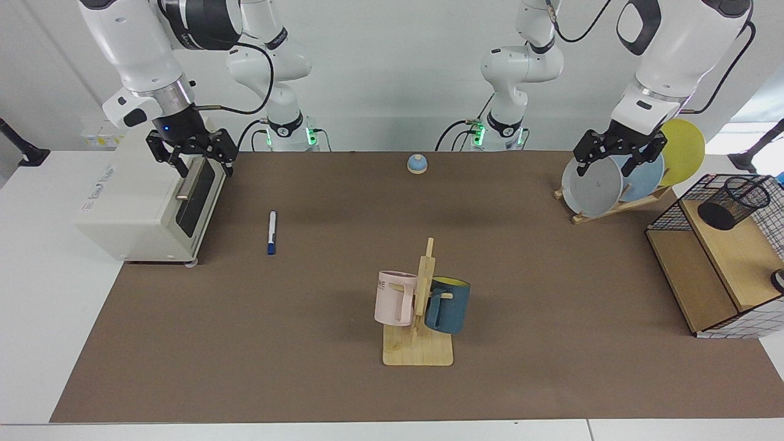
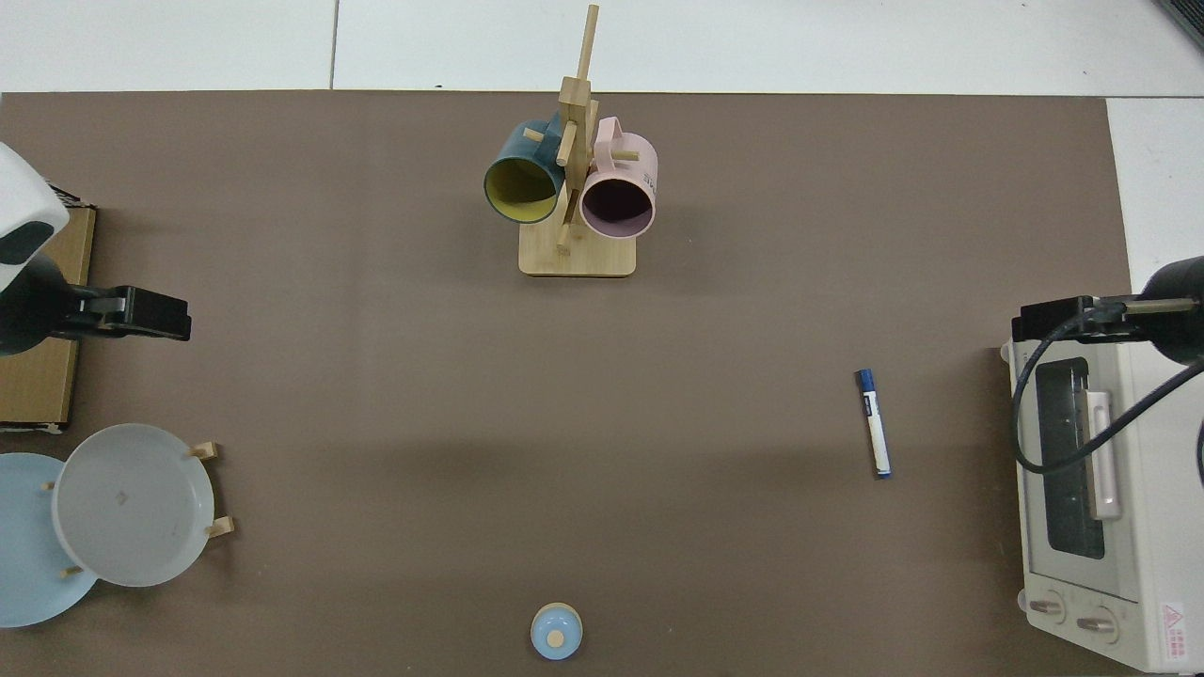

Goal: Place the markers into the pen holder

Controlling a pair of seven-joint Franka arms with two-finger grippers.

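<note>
**One marker on the mat, one holder across the table**

One marker (image 1: 271,232) lies flat on the brown mat of the table (image 1: 551,367), blue cap toward the camera in the facing view, just beside the white toaster oven (image 1: 147,202) but not touching it. One pen holder (image 1: 734,202), black mesh, sits upright on top of the wire-and-wood shelf box (image 1: 704,275) at the opposite end, well apart from the marker; I cannot see anything in it.

Centre stage, one wooden mug tree (image 1: 422,318) carries two mugs: a pink mug (image 1: 395,298) and a dark blue mug (image 1: 448,304) with a yellow inside, both hung on pegs and holding nothing. One plate rack (image 1: 612,205) props three plates: grey, light blue, yellow. One small blue knob-topped lid (image 1: 416,163) rests at the far edge.

The right gripper (image 1: 199,162) hovers above the toaster oven's door, fingers spread wide, holding nothing. The left gripper (image 1: 615,162) hangs in front of the plates, fingers likewise parted, nothing between them. Both arms wait.
</note>
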